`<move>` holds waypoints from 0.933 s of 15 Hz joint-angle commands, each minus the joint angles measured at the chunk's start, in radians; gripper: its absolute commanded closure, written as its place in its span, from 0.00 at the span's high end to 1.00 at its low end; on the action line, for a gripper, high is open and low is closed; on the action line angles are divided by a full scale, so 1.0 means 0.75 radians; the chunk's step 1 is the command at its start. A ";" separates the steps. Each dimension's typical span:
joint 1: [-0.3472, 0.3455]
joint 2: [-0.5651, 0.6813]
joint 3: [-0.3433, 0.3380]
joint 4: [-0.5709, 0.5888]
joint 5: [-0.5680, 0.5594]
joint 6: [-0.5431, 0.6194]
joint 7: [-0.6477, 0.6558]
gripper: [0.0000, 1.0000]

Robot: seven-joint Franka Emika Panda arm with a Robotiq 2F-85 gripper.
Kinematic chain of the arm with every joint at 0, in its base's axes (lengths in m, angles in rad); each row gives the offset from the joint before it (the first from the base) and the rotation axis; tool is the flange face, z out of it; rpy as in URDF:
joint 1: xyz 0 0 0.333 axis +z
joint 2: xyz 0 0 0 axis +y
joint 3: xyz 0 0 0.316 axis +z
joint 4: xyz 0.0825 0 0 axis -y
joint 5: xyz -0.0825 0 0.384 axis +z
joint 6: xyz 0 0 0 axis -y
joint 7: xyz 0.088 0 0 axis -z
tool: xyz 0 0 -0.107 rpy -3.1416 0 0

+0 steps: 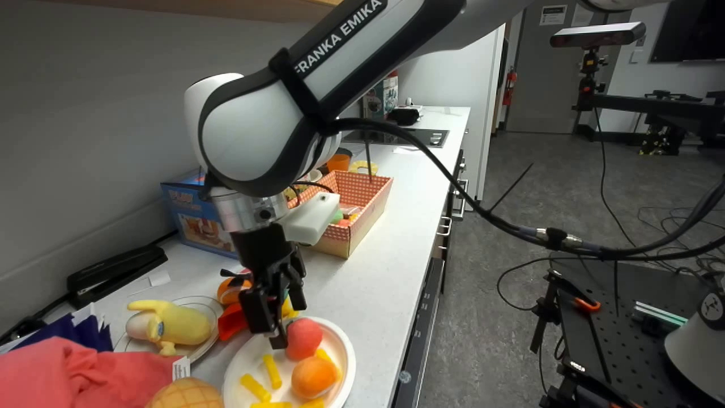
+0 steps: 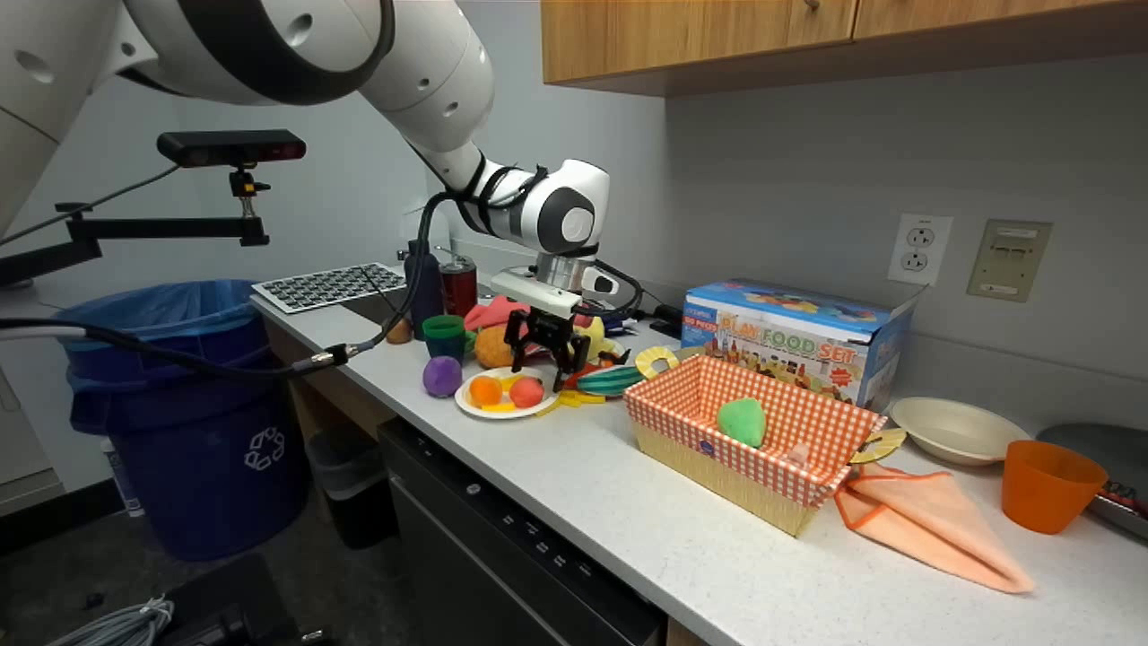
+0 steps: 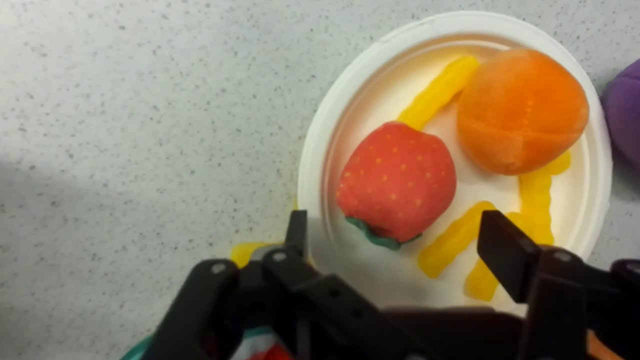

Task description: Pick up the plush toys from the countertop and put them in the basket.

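one strawberry toy (image 3: 397, 182): on white plate (image 3: 315, 165), beside orange toy (image 3: 522, 112).
gripper (image 3: 395, 225): fingers apart, unloaded, seemingly spaced to straddle the strawberry toy.
basket (image 2: 717, 471): green toy (image 2: 742, 422) inside; probably placed within reach for loading.

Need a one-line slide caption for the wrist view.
Open gripper at a white plate holding a strawberry, an orange toy and yellow sticks; purple toy cut off by the frame.

In both exterior views you have muted light, the wall (image 1: 107, 102) dull grey. Wrist view brighter: soft shadow on the countertop (image 3: 150, 125), gripper (image 3: 395, 237) slightly blurred.
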 commanded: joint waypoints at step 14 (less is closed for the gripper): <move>0.017 0.022 -0.043 0.093 -0.052 0.002 0.102 0.27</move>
